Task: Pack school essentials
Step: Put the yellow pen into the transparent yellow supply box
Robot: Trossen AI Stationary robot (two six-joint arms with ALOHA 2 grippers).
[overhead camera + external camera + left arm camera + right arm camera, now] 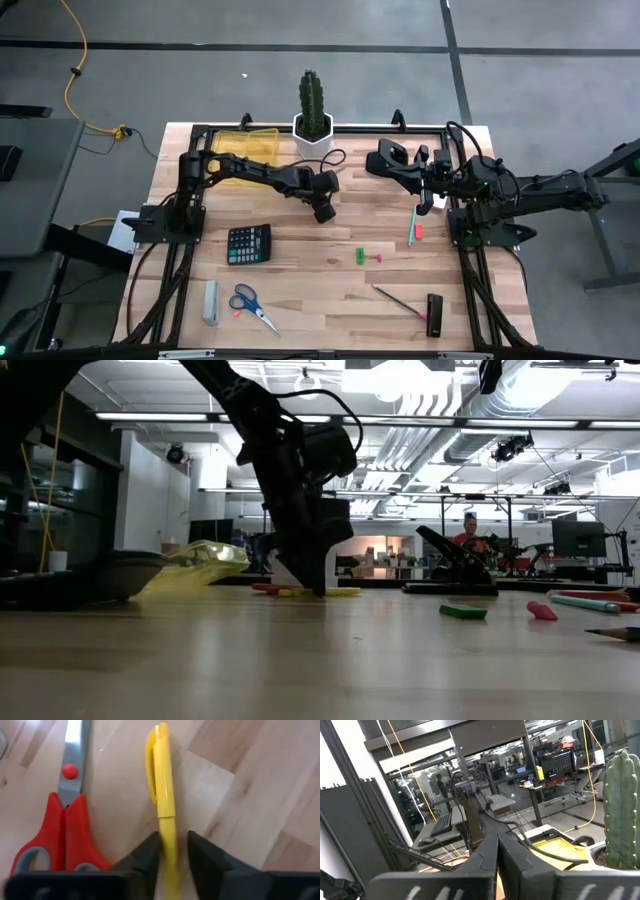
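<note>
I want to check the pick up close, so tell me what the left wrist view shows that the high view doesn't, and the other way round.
Only the left wrist view shows the yellow pen between the left gripper fingers, with the red-handled scissors lying beside it.

Only the high view shows the rest of the table: black calculator, blue-handled scissors, pale grey bar, green piece, cactus, and the right gripper waiting at the right.

Both show the left gripper low over the wooden table.
</note>
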